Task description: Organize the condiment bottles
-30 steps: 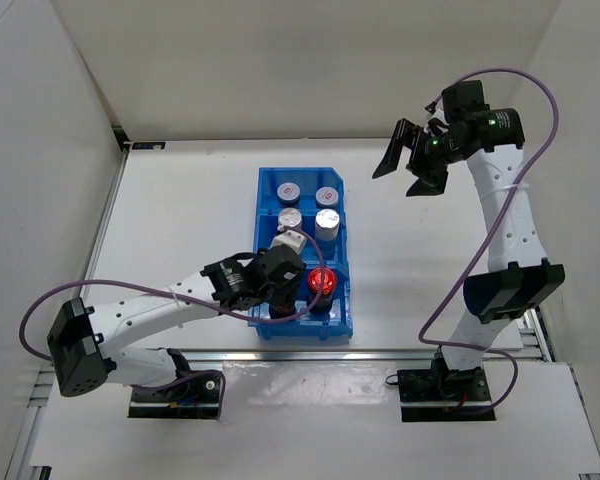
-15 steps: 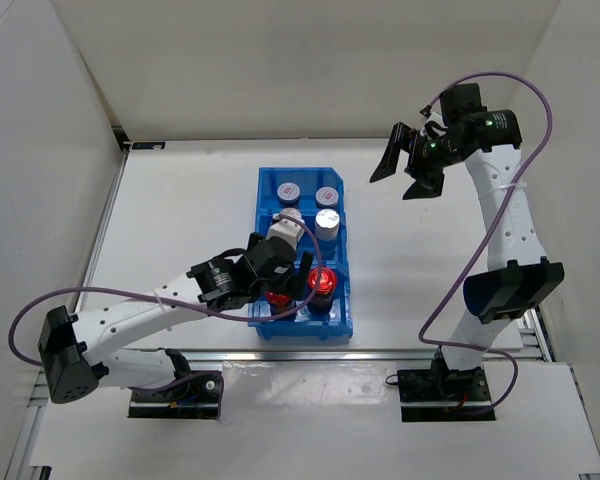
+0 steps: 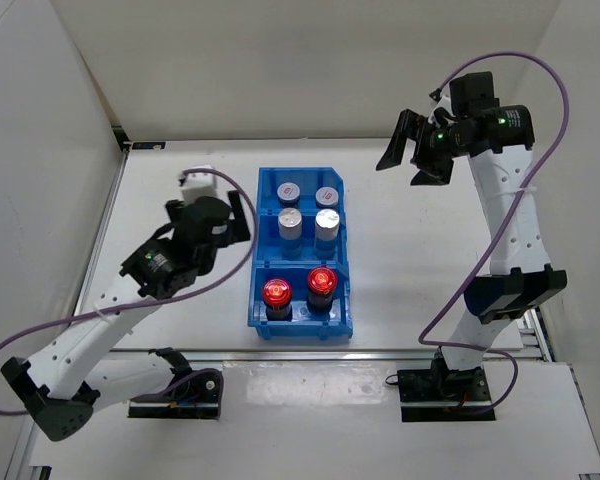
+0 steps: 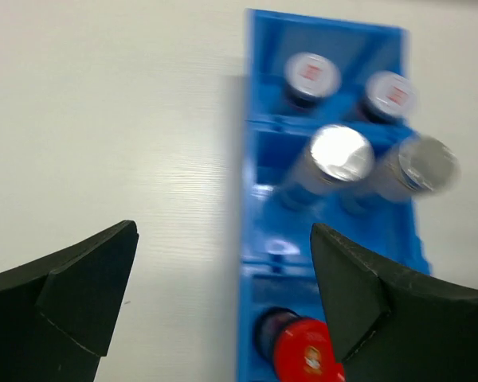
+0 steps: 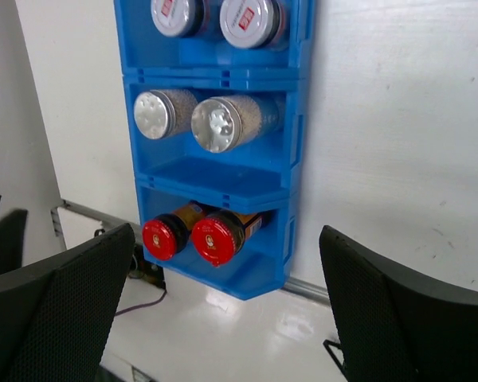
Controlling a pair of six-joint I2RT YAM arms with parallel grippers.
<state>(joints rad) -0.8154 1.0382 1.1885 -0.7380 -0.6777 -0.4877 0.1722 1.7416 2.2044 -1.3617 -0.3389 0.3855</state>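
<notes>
Condiment bottles (image 3: 327, 221) all stand paired in the blue bin (image 3: 300, 328); sorting looks complete.
A second ago the left fingers (image 4: 72, 294) were shut, low in the near compartment. Now they hang wide open and empty over the surface left of the bin, leaving a second red-capped bottle (image 3: 275, 293) beside its twin. The right fingers (image 5: 398, 318) hover open and empty.

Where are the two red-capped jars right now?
In the overhead view, the red-capped jars stand side by side in the blue bin, in its near-end compartment, next to two silver-capped jars in the middle one.
</notes>
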